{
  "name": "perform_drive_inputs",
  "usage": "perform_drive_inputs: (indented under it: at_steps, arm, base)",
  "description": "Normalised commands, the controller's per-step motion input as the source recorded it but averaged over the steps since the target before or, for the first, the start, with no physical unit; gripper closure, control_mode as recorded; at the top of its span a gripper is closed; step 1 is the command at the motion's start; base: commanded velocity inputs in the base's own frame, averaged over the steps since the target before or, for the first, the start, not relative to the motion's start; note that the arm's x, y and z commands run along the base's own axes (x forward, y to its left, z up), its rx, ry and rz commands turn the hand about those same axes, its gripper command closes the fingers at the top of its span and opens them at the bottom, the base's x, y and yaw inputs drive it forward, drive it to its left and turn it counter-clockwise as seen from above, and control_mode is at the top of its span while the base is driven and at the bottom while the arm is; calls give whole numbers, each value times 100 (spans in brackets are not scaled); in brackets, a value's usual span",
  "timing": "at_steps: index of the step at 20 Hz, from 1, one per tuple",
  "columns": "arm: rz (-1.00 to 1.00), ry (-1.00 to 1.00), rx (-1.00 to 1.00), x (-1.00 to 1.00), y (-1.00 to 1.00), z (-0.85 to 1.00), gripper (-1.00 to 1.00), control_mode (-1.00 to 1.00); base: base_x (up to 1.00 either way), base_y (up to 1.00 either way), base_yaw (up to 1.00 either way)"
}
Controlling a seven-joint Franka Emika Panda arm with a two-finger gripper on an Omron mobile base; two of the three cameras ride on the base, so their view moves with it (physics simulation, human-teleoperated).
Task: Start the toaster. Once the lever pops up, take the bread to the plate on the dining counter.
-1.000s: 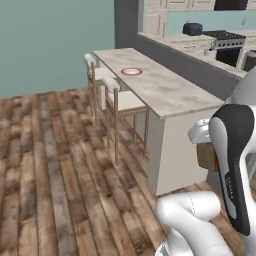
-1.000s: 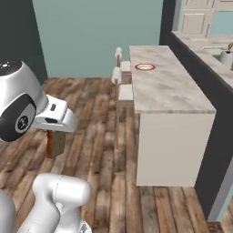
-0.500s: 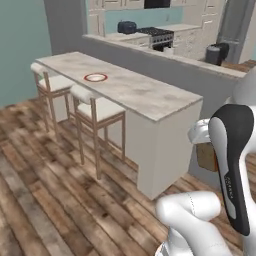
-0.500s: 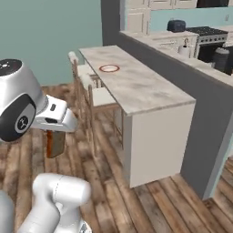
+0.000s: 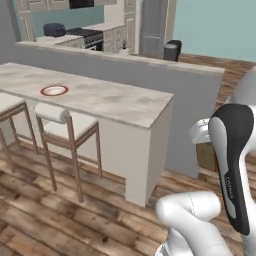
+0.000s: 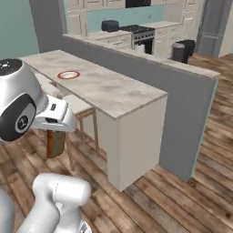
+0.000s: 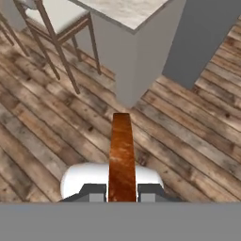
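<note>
A robot gripper (image 7: 122,192) holds its fingers clamped on a brown bread slice (image 7: 122,155), seen edge-on above the wooden floor (image 7: 42,132). In the left base view, a red-rimmed plate (image 5: 54,90) sits on the beige dining counter (image 5: 115,102) at about ten o'clock.

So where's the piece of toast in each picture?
Left base view: the bread sits at the right, below the arm's hand, over the wood floor.
Right base view: the bread is at the left, hanging under the hand, edge down.
Hand view: the bread runs up the bottom middle, seen edge-on, pinched between the fingertips.
Shared landmark: the dining counter, its square end corner.
</note>
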Motion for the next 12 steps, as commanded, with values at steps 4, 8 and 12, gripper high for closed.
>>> perform_drive_inputs:
  at_steps: [4, 8, 12]
  arm:
    - [0, 0, 0, 0, 0, 0, 100, 100]
    - [0, 0, 0, 0, 0, 0, 100, 100]
    - [0, 0, 0, 0, 0, 0, 100, 100]
  base:
    - [26, 95, -62]
    - [27, 95, -61]
    - [20, 99, -59]
